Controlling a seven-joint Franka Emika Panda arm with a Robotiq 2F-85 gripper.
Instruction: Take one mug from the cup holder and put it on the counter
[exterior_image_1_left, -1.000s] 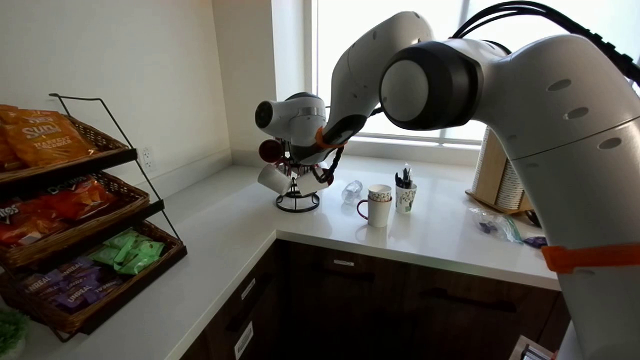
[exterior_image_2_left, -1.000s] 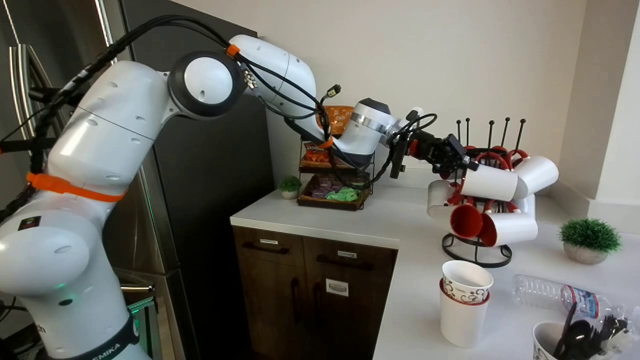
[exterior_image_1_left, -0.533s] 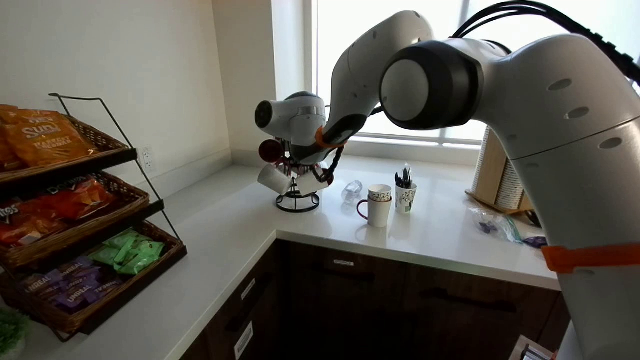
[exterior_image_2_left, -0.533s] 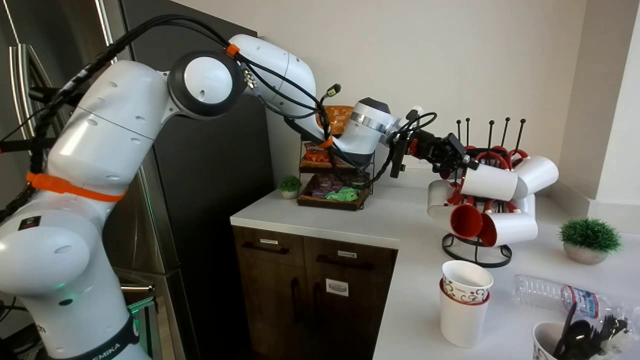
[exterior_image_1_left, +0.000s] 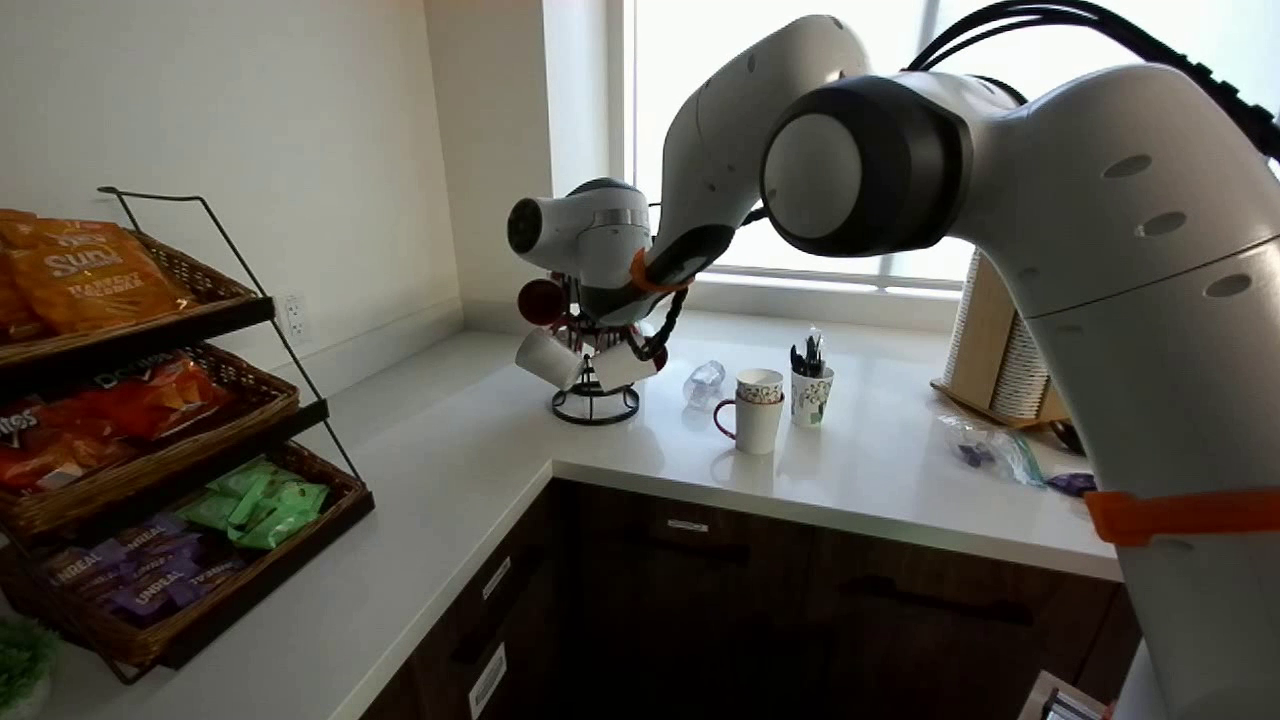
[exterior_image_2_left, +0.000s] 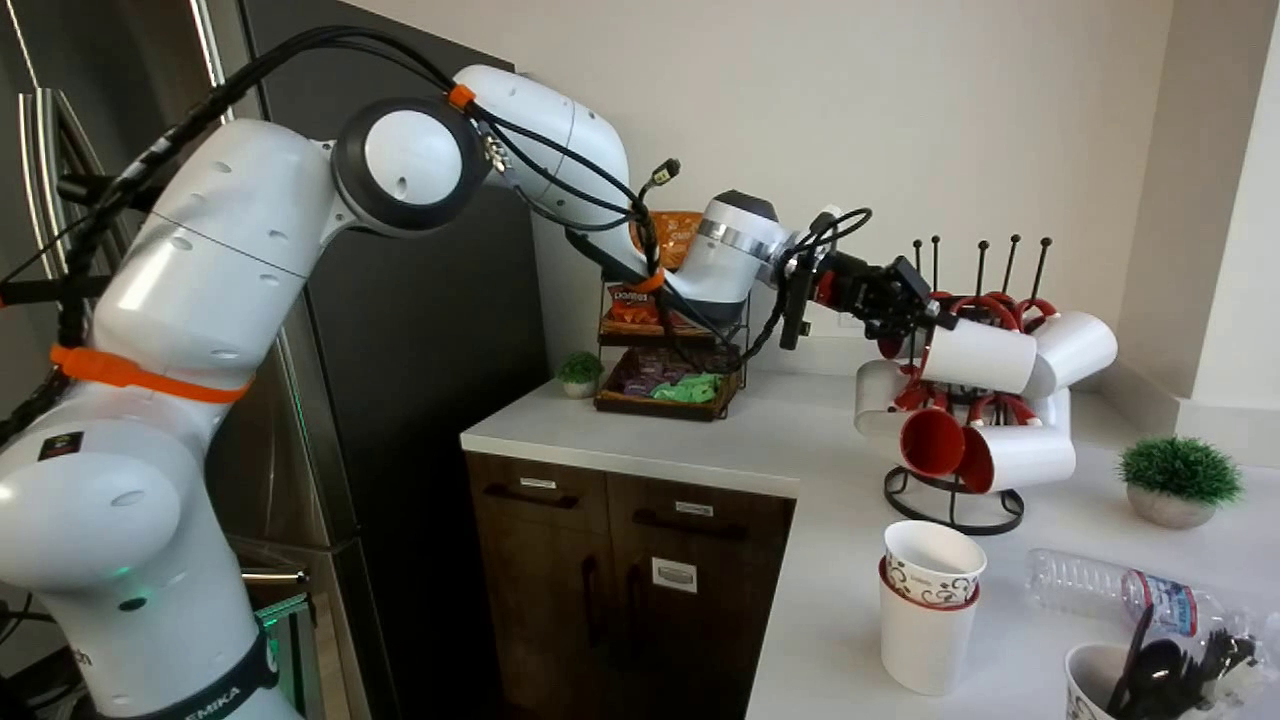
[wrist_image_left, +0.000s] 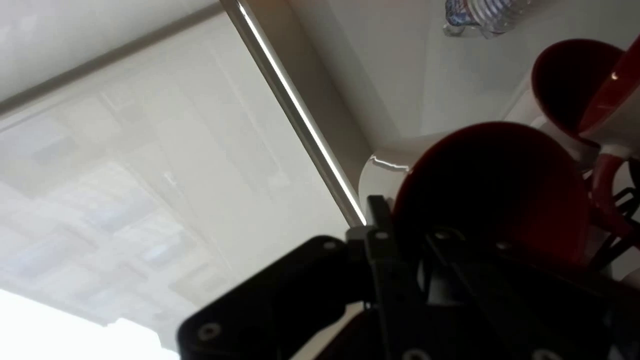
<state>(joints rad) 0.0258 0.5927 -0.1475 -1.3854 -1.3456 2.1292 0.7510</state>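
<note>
In an exterior view the black wire cup holder (exterior_image_2_left: 953, 526) carries several white mugs with red insides. My gripper (exterior_image_2_left: 945, 320) is shut on the rim of an upper white mug (exterior_image_2_left: 980, 356), which lies sideways. In the wrist view one finger (wrist_image_left: 381, 220) is outside that mug's wall, the other inside its dark red mouth (wrist_image_left: 505, 185). The mug's red handle arches up at the holder; whether it still rests on the prong I cannot tell. The pale counter (exterior_image_2_left: 840, 560) stretches below. My arm hides gripper and held mug in an exterior view, where the holder's base (exterior_image_1_left: 596, 420) shows.
A white mug (exterior_image_2_left: 925, 640) with a paper cup in it stands in front of the holder. Nearby are a plastic bottle (exterior_image_2_left: 1075, 585), a cutlery cup (exterior_image_2_left: 1090, 670) and a small plant (exterior_image_2_left: 1180, 480). A tiered snack rack (exterior_image_1_left: 300, 400) stands on the other counter leg.
The arm has risen slightly over the last half second. The held mug has come up a little with the gripper and tilted a bit; the other mugs have not moved.
</note>
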